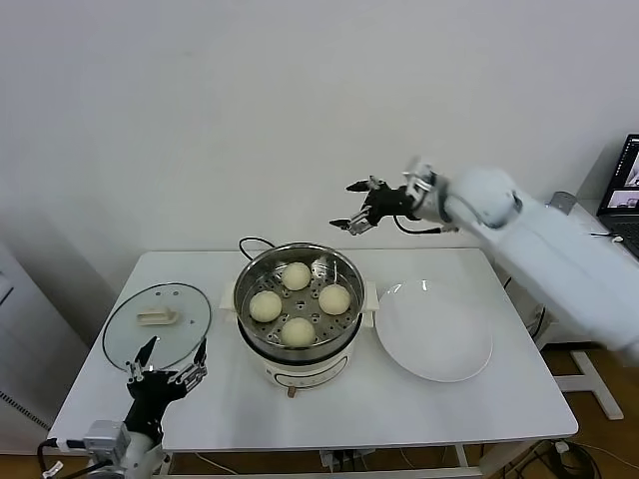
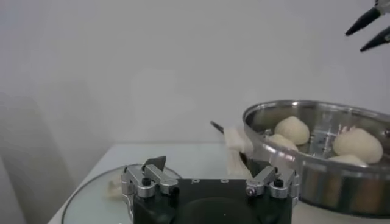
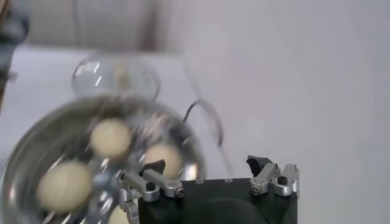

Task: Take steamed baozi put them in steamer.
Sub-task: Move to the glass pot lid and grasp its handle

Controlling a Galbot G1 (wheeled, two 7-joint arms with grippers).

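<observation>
Several cream-white baozi (image 1: 297, 275) lie on the perforated tray inside the shiny steamer (image 1: 250, 281) at the table's middle. They also show in the left wrist view (image 2: 292, 129) and in the right wrist view (image 3: 110, 137). My right gripper (image 1: 355, 206) is open and empty, raised in the air above and behind the steamer's back right rim. My left gripper (image 1: 167, 359) is open and empty, raised over the table's front left, just in front of the glass lid.
A round glass lid (image 1: 158, 321) lies flat on the table left of the steamer. A flat white plate (image 1: 435, 331) lies to the steamer's right. A black cord (image 1: 252, 242) runs behind the pot. A laptop (image 1: 626, 190) stands at the far right.
</observation>
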